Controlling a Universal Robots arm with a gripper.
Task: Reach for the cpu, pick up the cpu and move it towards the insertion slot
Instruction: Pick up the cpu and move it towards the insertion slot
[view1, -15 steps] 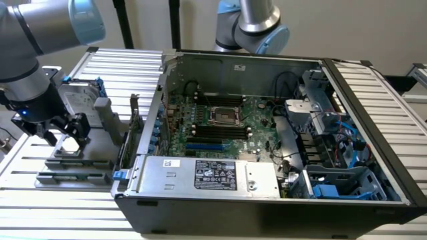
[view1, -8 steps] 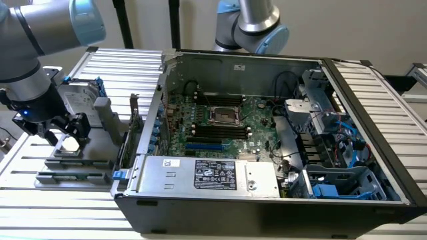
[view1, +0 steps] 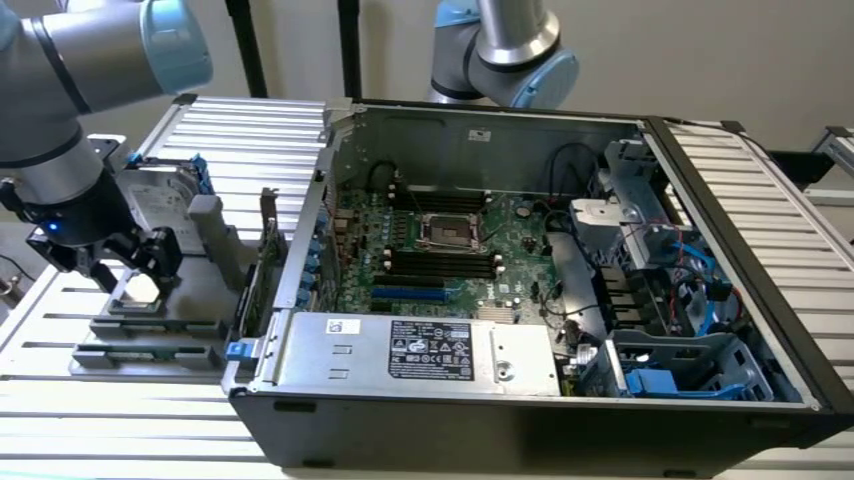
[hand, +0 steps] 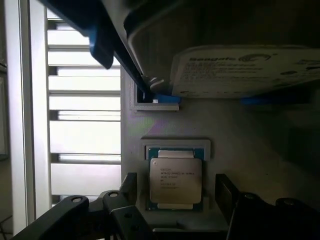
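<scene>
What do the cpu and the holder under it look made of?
The cpu: top looks metal, matte silvery with printed lettering, rimmed by greenish board. The holder: probably grey plastic, dull and uniform; painted metal can't be excluded.

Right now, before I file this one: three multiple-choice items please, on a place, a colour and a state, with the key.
1. The cpu lies: A) in a grey holder outside the computer case; B) inside that case; C) on the floor.
2. The hard drive has brackets coloured: A) red; B) yellow; C) blue.
3. The gripper is: A) shut on the cpu; B) open, a finger either side of the cpu; C) open, far from it.
Key: A, the holder stands outside the case; C, blue shows beside the drive's label; B, gaps separate the fingers from the cpu.
</scene>
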